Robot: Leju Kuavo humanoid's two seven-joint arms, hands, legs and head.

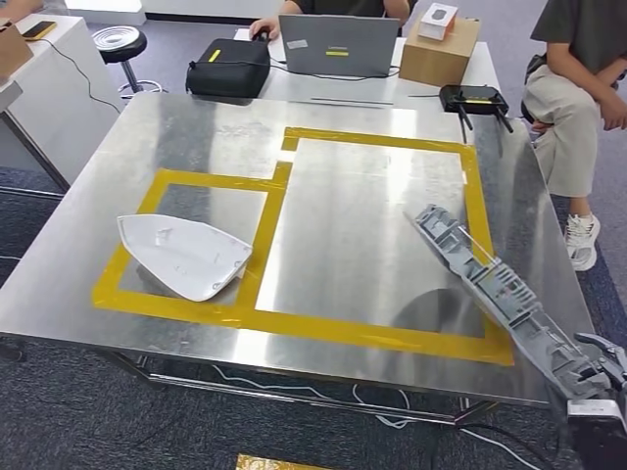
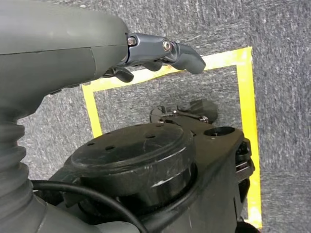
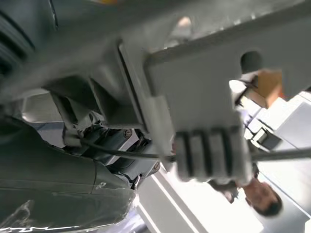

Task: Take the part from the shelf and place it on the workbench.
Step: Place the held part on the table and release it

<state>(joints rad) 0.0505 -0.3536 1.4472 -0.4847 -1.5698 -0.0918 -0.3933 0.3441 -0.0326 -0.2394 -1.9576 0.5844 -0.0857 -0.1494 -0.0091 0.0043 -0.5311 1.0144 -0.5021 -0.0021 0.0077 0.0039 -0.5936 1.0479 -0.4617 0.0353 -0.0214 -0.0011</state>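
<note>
A long grey ribbed plastic part slants over the right side of the steel workbench, its far tip above the large yellow-taped rectangle. My right hand grips its near end beyond the bench's front right corner. Close up, the right wrist view shows the grey part against my right hand. A white curved shell part lies inside the smaller yellow-taped square on the left. My left hand hangs over grey carpet, fingers apart, holding nothing.
Behind the bench stand a black bag, a laptop, a cardboard box and a black device. One person sits at the laptop, another at the right edge. A stool stands far left.
</note>
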